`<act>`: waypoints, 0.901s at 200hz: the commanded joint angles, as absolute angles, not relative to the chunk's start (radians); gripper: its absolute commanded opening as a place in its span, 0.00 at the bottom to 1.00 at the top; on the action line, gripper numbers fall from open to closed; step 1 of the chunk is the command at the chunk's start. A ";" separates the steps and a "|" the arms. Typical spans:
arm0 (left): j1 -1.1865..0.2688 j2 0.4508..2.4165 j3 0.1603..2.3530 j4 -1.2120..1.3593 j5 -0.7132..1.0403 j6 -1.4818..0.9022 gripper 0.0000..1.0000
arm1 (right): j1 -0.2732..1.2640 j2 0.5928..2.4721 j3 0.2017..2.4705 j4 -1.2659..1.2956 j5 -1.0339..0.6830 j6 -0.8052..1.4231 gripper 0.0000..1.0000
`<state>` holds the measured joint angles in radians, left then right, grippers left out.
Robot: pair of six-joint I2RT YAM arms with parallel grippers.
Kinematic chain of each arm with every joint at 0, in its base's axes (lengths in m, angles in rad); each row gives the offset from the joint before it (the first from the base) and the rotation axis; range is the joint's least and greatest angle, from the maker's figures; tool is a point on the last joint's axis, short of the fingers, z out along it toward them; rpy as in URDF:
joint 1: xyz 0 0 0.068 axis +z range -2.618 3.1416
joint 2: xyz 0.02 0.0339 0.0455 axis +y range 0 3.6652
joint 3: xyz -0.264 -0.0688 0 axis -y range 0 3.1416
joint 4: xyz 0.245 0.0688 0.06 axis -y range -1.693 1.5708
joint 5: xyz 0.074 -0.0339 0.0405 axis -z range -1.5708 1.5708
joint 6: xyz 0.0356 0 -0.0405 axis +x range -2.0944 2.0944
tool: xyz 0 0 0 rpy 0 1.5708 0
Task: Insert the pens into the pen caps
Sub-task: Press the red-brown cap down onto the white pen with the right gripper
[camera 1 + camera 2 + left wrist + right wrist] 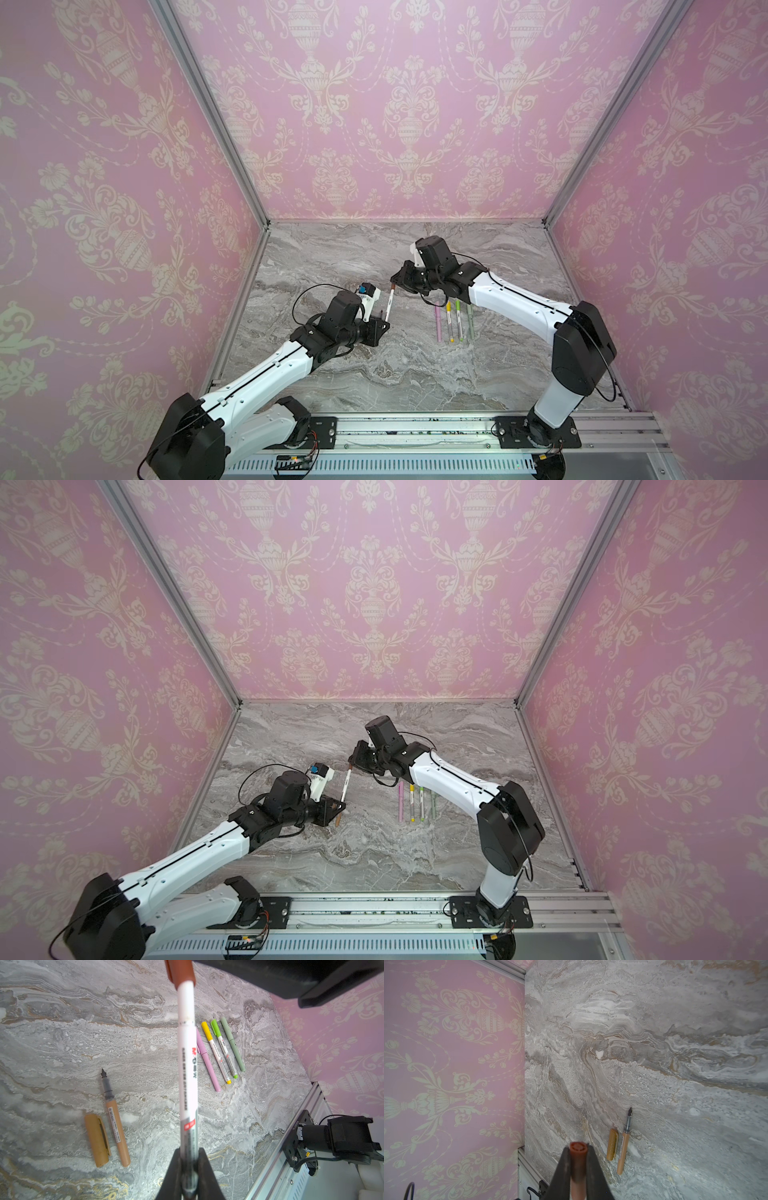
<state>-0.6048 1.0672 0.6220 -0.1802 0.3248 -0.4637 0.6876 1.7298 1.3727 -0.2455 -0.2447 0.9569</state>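
Note:
My left gripper (188, 1165) is shut on the lower barrel of a white pen (187, 1064) and holds it up off the marble table (374, 374). The pen's far end sits in the mouth of the brown cap (180, 972). My right gripper (578, 1150) is shut on that brown cap (578, 1153). In both top views the pen (390, 305) (345, 785) spans the gap between the left gripper (384, 322) and the right gripper (397, 282). A tan pen (115, 1122) lies uncapped on the table beside its tan cap (96, 1140).
Several capped pens lie side by side right of centre: pink (438, 324), yellow (449, 322), green (459, 320) and sage (470, 322). Pink papered walls close in three sides. An aluminium rail (415, 432) with both arm bases runs along the front edge.

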 commanded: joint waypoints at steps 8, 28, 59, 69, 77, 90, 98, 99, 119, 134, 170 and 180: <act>-0.604 1.039 0.640 -0.122 0.287 -0.471 0.00 | 0.716 1.691 1.388 -0.302 -0.257 0.926 0.00; -0.604 1.035 0.637 -0.107 0.275 -0.479 0.00 | 0.726 1.689 1.389 -0.307 -0.256 0.925 0.00; -0.604 1.054 0.654 -0.048 0.263 -0.493 0.00 | 0.753 1.698 1.378 -0.320 -0.272 0.934 0.00; -0.604 1.069 0.668 -0.035 0.259 -0.494 0.00 | 0.764 1.698 1.371 -0.327 -0.272 0.933 0.00; -0.604 1.078 0.680 -0.027 0.257 -0.491 0.00 | 0.771 1.699 1.364 -0.335 -0.272 0.931 0.00; -0.604 1.093 0.701 -0.020 0.250 -0.483 0.00 | 0.780 1.693 1.351 -0.345 -0.268 0.928 0.00; -0.604 1.100 0.714 -0.018 0.247 -0.476 0.00 | 0.783 1.689 1.338 -0.348 -0.268 0.925 0.00; -0.604 1.102 0.717 -0.017 0.247 -0.475 0.00 | 0.784 1.689 1.337 -0.348 -0.268 0.925 0.00; -0.603 1.115 0.757 -0.015 0.241 -0.457 0.00 | 0.790 1.688 1.325 -0.364 -0.269 0.911 0.00; -0.603 1.124 0.775 -0.010 0.239 -0.445 0.00 | 0.792 1.689 1.323 -0.374 -0.278 0.899 0.00; -0.604 1.132 0.794 0.034 0.213 -0.407 0.00 | 0.803 1.717 1.323 -0.408 -0.325 0.887 0.00; -0.604 1.127 0.782 0.083 0.194 -0.403 0.00 | 0.809 1.730 1.316 -0.410 -0.349 0.896 0.00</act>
